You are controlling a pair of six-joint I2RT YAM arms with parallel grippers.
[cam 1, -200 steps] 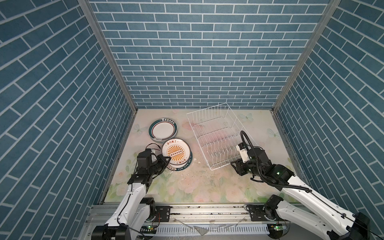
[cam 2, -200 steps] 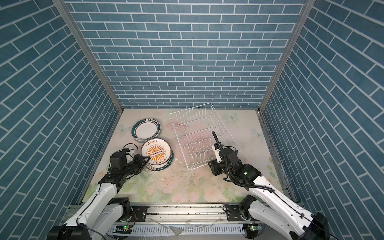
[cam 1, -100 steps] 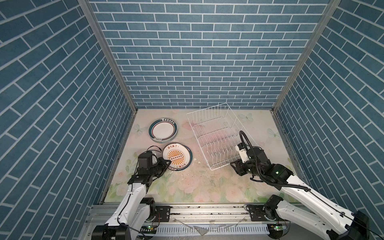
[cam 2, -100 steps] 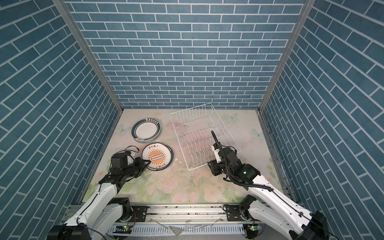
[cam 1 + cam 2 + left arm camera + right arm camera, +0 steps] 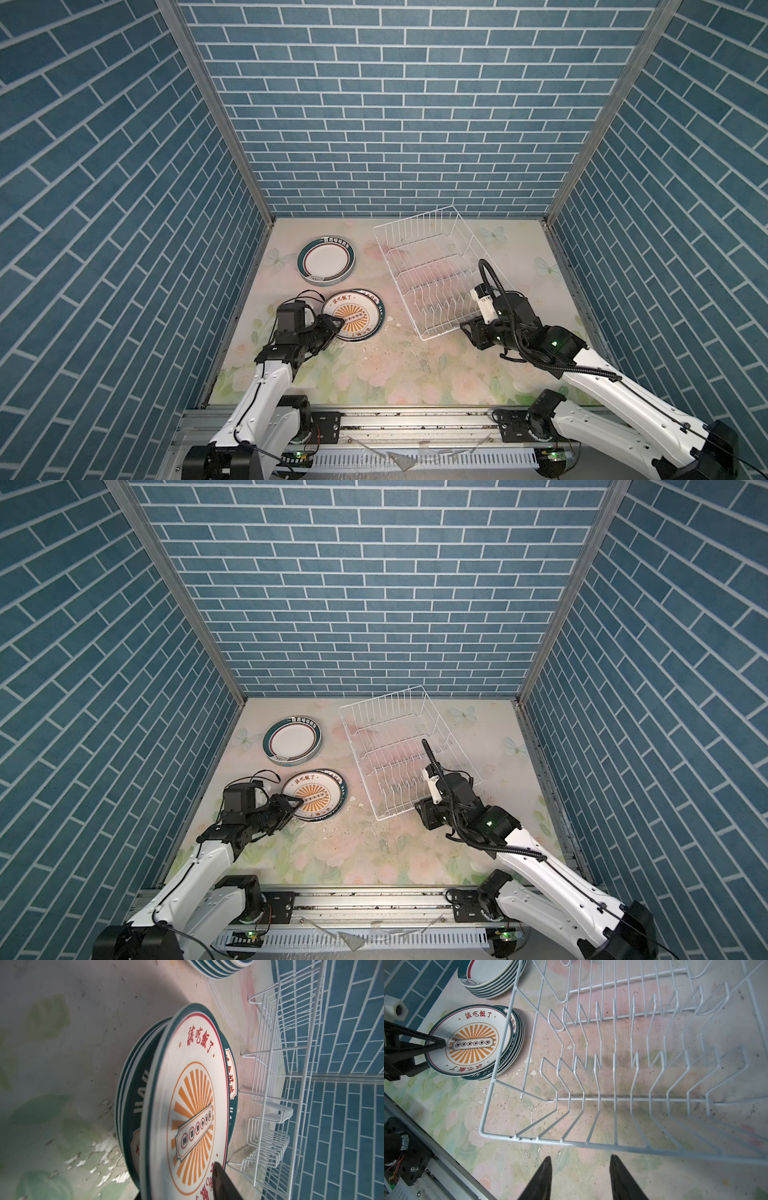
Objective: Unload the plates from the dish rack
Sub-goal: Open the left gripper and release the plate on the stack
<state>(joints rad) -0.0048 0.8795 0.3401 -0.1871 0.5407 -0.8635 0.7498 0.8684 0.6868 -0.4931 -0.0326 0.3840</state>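
The dish rack [image 5: 415, 217] [image 5: 382, 696] [image 5: 550, 1140] stands at the back right, with no plates between its tines. A sunburst plate [image 5: 353, 316] [image 5: 313, 798] [image 5: 187, 1105] [image 5: 473, 1043] lies on top of a low stack at centre left. My left gripper [image 5: 334, 326] [image 5: 293, 806] is open and straddles that plate's near rim, one finger [image 5: 222, 1182] over its face. A second stack of green-rimmed plates [image 5: 326, 262] [image 5: 292, 742] [image 5: 488, 974] sits behind it. My right gripper [image 5: 467, 328] [image 5: 422, 808] [image 5: 580, 1157] hangs open over the mat, just outside the rack's near rim, holding nothing.
A floral mat [image 5: 395, 374] covers the table, speckled with white flakes between the plates and the rack. Blue brick walls [image 5: 124, 249] close in the left, back and right. A metal rail [image 5: 395, 419] runs along the front edge.
My left gripper has lowered the sunburst plate, still tilted, onto the stack and its jaws have parted. The right arm and the rack have not moved.
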